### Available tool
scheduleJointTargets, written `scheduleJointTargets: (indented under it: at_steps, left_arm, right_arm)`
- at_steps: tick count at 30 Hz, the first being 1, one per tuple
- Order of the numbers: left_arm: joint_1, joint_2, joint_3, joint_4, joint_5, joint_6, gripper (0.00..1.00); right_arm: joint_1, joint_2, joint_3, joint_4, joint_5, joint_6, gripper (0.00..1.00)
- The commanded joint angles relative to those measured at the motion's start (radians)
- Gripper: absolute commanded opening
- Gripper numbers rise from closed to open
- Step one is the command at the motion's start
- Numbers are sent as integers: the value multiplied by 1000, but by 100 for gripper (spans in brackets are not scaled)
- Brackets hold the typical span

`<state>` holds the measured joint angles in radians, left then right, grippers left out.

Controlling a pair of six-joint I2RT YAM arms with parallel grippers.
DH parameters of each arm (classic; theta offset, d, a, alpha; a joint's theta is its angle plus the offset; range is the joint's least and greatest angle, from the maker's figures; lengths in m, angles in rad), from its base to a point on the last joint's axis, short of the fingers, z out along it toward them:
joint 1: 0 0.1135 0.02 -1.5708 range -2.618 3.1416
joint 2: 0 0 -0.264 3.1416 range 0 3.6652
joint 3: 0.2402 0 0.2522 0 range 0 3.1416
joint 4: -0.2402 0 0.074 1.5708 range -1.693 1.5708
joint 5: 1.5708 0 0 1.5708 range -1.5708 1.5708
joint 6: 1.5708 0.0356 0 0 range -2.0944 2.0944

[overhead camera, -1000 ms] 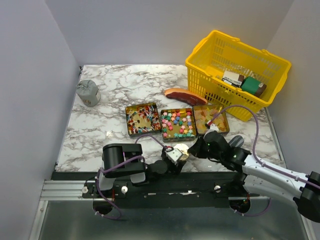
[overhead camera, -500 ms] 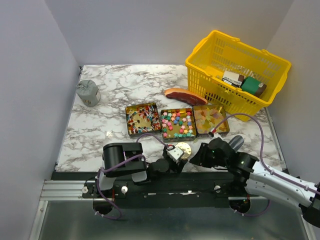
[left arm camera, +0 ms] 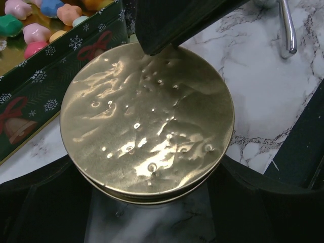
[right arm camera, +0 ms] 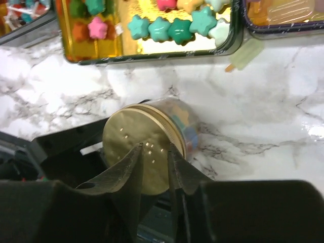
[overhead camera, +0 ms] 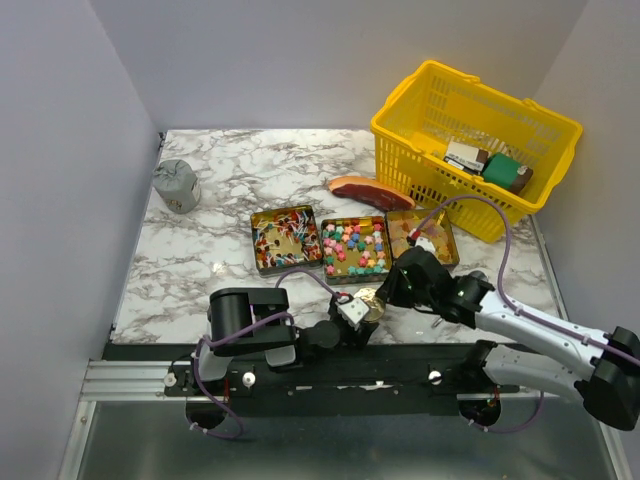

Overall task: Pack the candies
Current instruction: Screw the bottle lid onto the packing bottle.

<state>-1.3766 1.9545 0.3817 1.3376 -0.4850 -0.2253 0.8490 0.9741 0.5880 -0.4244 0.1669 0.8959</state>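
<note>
The candies lie in three open tins: wrapped red, blue and white pieces (overhead camera: 284, 238), pastel stars (overhead camera: 355, 248) (right arm camera: 172, 28), and yellow-orange pieces (overhead camera: 432, 240) partly hidden by my right arm. A clear jar with a gold lid (overhead camera: 366, 299) (left arm camera: 147, 121) (right arm camera: 136, 147) sits in front of the star tin, and coloured candies show through its glass (right arm camera: 186, 129). My left gripper (overhead camera: 352, 308) (left arm camera: 152, 212) is shut on the jar's sides. Just over the lid's face, my right gripper (overhead camera: 386, 293) (right arm camera: 155, 148) stands open with a narrow gap and nothing between its fingers.
A yellow mesh basket (overhead camera: 470, 130) with boxed packets stands at the back right. A reddish-brown slab (overhead camera: 368, 190) lies behind the tins. A grey pouch (overhead camera: 176, 186) sits at the far left. One pale green piece (right arm camera: 246, 54) lies loose on the marble beside the tins.
My right gripper drew back from the lid, then came forward over it again with its jaws a little wider. The left gripper and jar have shifted slightly to the right.
</note>
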Motion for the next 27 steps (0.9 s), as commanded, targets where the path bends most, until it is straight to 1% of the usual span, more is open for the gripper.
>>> scheduleJointTargets:
  at_steps: [1, 9, 12, 16, 21, 24, 27]
  left_arm:
    - [-16, 40, -12, -91, 45, -42, 51]
    - [-18, 41, -17, -84, 43, -39, 50]
    - [-18, 44, -20, -80, 43, -43, 51]
    - [-18, 47, -20, -80, 45, -46, 51]
    - [-16, 44, -14, -94, 43, -46, 51]
    - [-18, 44, -9, -98, 43, -45, 51]
    - [-16, 47, -1, -106, 43, -45, 51]
  right_arm:
    - [-25, 72, 26, 33, 10, -52, 30]
    - [-34, 109, -26, 52, -12, -71, 28]
    - [-33, 94, -51, 52, 3, -75, 30]
    - [-33, 63, -76, 44, 52, -113, 39]
    - [-34, 12, -71, 19, 100, -184, 43]
    - [-34, 18, -60, 19, 74, -213, 42]
    - [-34, 54, -65, 33, 33, -213, 36]
